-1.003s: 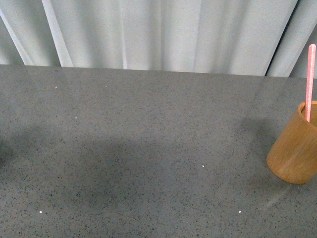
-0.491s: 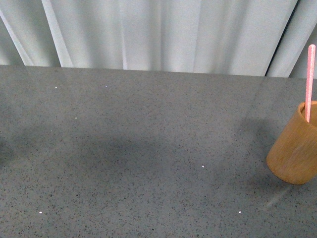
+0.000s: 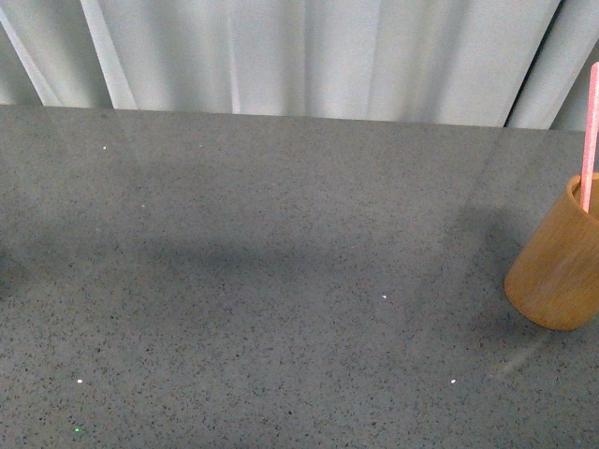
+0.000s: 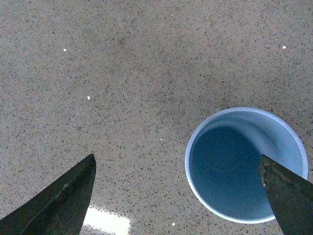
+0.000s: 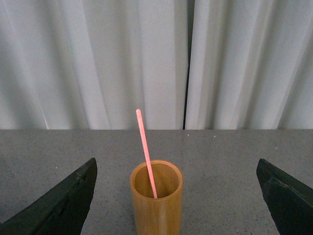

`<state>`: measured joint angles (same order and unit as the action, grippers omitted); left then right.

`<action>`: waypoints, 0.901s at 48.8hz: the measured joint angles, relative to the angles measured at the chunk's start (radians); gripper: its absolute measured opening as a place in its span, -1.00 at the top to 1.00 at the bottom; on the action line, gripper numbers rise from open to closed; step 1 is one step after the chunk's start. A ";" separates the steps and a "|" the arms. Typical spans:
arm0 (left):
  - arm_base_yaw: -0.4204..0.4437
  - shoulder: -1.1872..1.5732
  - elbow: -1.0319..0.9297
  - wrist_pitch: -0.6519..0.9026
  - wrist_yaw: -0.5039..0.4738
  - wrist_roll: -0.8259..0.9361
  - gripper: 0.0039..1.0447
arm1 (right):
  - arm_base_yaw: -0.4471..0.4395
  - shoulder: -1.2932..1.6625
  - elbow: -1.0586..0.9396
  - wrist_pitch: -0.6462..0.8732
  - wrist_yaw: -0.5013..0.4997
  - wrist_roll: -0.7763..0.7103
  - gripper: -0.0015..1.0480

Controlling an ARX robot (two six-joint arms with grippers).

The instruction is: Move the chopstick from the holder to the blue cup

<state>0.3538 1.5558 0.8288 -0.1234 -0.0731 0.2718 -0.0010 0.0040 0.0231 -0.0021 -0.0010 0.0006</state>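
The orange-brown bamboo holder [image 3: 560,267] stands at the right edge of the front view with a salmon-pink chopstick [image 3: 590,140] leaning up out of it. In the right wrist view the holder [image 5: 156,200] stands upright ahead of my open right gripper [image 5: 177,196], between its spread dark fingers [image 5: 63,200], with the chopstick [image 5: 145,152] inside. In the left wrist view the light blue cup [image 4: 246,164] stands upright and empty, seen from above, under my open left gripper [image 4: 178,191], close to one finger [image 4: 288,193]. Neither gripper shows in the front view.
The grey speckled tabletop [image 3: 262,281] spreads across the front view. White pleated curtains [image 3: 309,51] hang behind its far edge. A bright reflection [image 4: 107,221] lies on the table near the left gripper.
The front view has tilted slightly, so the table's far edge and the holder sit a little higher in the picture. The holder and chopstick have not moved on the table.
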 joint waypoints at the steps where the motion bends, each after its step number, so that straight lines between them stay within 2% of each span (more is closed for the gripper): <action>1: 0.000 0.002 -0.003 0.002 0.000 0.000 -0.87 | 0.000 0.000 0.000 0.000 0.000 0.000 -0.81; 12: -0.010 0.034 -0.022 0.020 0.003 -0.008 -0.87 | 0.000 0.000 0.000 0.000 0.000 0.000 -0.81; 36: -0.045 0.193 0.024 0.072 -0.057 -0.042 -0.87 | 0.000 0.000 0.000 0.000 0.000 0.000 -0.81; 44: -0.058 0.216 0.054 0.042 -0.039 -0.073 -0.45 | 0.000 0.000 0.000 0.000 0.000 0.000 -0.81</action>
<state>0.2955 1.7714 0.8825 -0.0814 -0.1120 0.1986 -0.0010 0.0040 0.0231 -0.0021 -0.0010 0.0006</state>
